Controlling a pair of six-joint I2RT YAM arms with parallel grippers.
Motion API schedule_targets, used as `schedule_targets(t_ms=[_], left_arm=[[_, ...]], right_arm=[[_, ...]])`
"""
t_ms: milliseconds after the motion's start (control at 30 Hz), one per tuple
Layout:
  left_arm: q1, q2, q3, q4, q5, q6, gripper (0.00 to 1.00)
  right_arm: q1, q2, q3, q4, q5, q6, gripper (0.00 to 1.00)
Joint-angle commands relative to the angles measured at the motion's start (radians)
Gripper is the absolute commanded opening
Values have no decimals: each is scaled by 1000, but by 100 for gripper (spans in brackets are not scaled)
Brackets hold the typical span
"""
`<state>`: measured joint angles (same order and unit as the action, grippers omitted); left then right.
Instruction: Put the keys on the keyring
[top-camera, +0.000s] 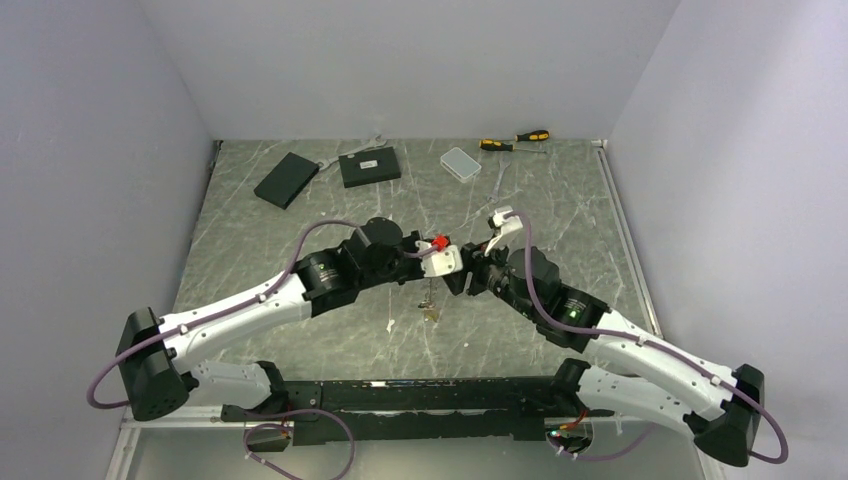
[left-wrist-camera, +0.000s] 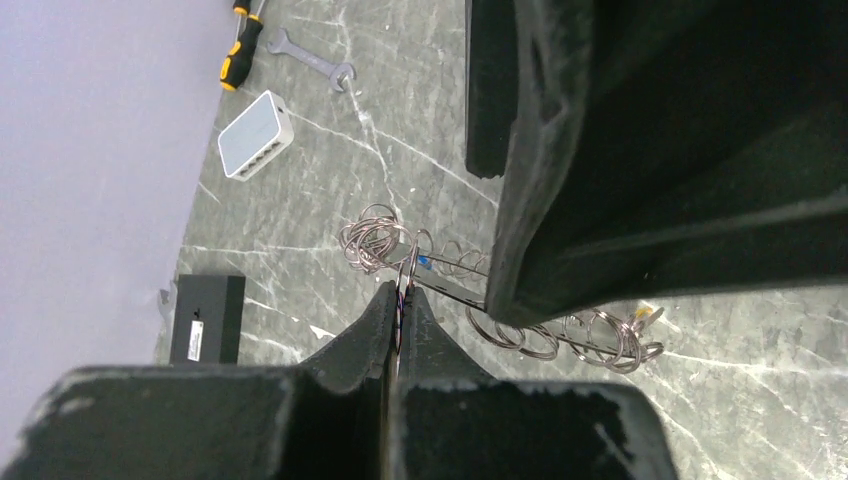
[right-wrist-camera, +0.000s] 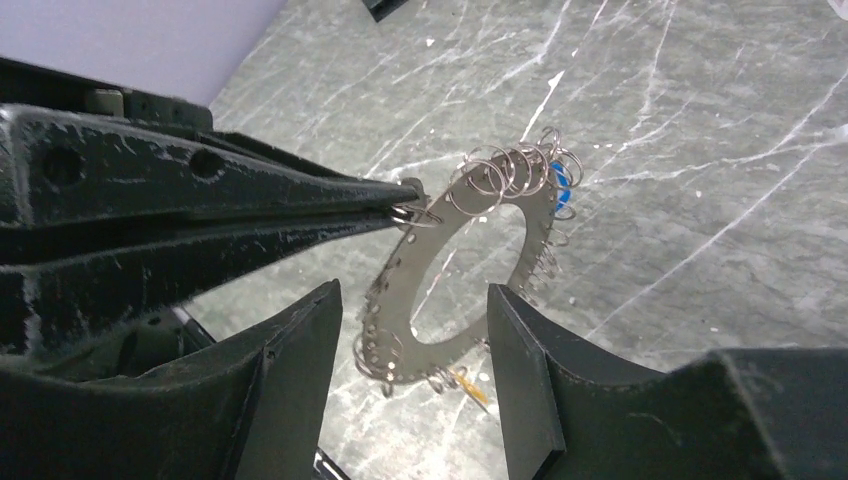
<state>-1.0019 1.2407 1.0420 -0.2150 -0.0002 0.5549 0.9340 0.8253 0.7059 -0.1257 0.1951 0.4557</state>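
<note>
Hanging from the clenched left end effector (left-wrist-camera: 396, 315), the keyring (right-wrist-camera: 400, 290) was held clear of the bench (right-wrist-camera: 700, 150).
Its upper edge was pinched there; its lower part was framed by the spread, released right end effector (right-wrist-camera: 415, 375); a blue-tagged key (right-wrist-camera: 560, 182) and a yellow-orange-tagged key (right-wrist-camera: 468, 385) were seen on it.

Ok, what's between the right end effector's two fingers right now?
The keyring, in the right wrist view: it hangs in the right end effector's open gap, its edge pinched by the left end effector.
</note>
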Motion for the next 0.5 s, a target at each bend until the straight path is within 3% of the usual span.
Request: schedule_targets(t_ms=[0,467], left_arm=[[0,18,55,70,-46,-63,0],[0,13,61,95,-33,-123,0]], right_arm=[[3,31,-4,120,35,74,60],[5,93,-54,92,110,97,56]])
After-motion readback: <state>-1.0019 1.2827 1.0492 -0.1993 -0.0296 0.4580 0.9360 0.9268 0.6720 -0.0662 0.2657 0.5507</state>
